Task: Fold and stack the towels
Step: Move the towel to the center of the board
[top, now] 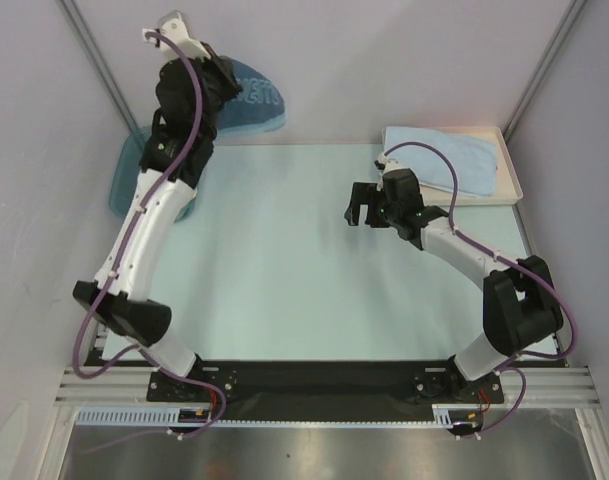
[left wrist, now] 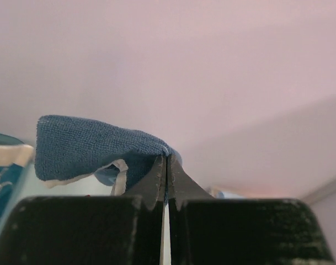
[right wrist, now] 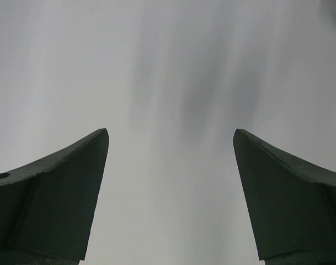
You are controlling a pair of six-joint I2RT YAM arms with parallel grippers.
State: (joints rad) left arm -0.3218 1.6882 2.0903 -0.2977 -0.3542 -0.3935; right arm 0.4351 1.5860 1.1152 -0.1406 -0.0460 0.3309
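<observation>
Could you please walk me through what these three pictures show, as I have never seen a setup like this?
These are two robot arms bolted at the near edge of a table. The top picture looks down from above; the other two come from a camera on each wrist. The left gripper, at the far left, is shut on a dark-blue towel and holds it raised. The right gripper is open and empty above the table. A light-blue towel lies in a cream tray at the far right. A blue bin sits at the left, partly hidden by the arm.
</observation>
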